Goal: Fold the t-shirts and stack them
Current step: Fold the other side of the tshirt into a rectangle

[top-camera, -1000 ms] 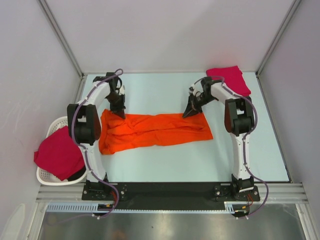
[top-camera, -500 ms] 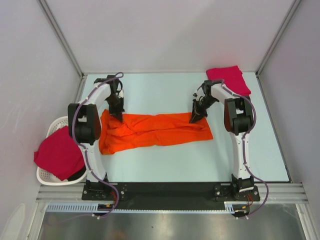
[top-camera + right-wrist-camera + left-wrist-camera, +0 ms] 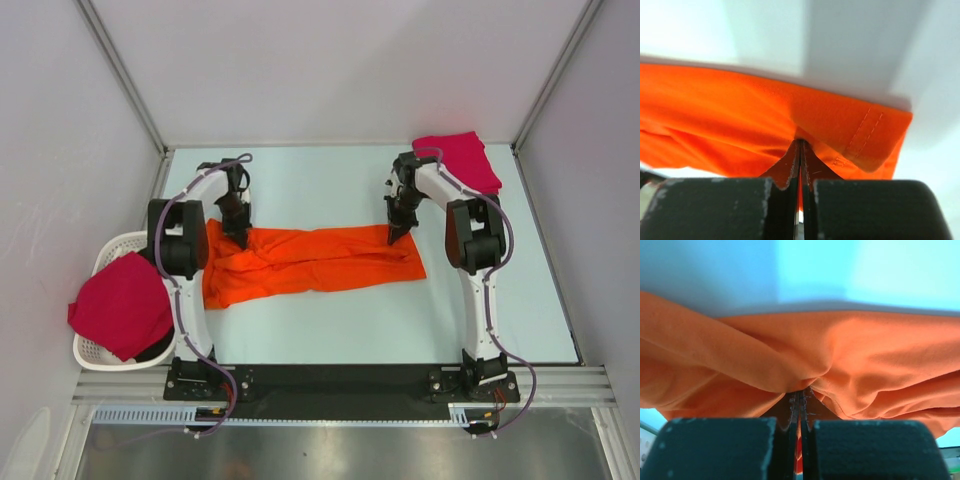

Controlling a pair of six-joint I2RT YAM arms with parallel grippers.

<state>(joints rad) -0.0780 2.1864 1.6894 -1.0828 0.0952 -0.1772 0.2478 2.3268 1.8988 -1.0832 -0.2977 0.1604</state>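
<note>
- Over the last second both wrists have swung more upright over the far edge of the cloth. The right gripper (image 3: pixel 397 232) has shifted a little to the right, and the left gripper (image 3: pixel 237 232) has straightened above its end.
- Both grippers are fully closed, each pinching a fold of the orange t-shirt (image 3: pixel 320 262); the wrist views show cloth bunched between the tight jaws.
- The orange t-shirt lies as a long, rumpled band across the middle of the table (image 3: pixel 330 330). Its far edge is held at two well-apart points, likely so it lifts evenly for the next fold.
- A folded crimson t-shirt (image 3: pixel 462 155) sits in the far right corner, probably the start of the stack.
- A loose crimson t-shirt (image 3: pixel 120 305) drapes over the basket (image 3: pixel 108 252) at the left, apparently waiting its turn.
</note>
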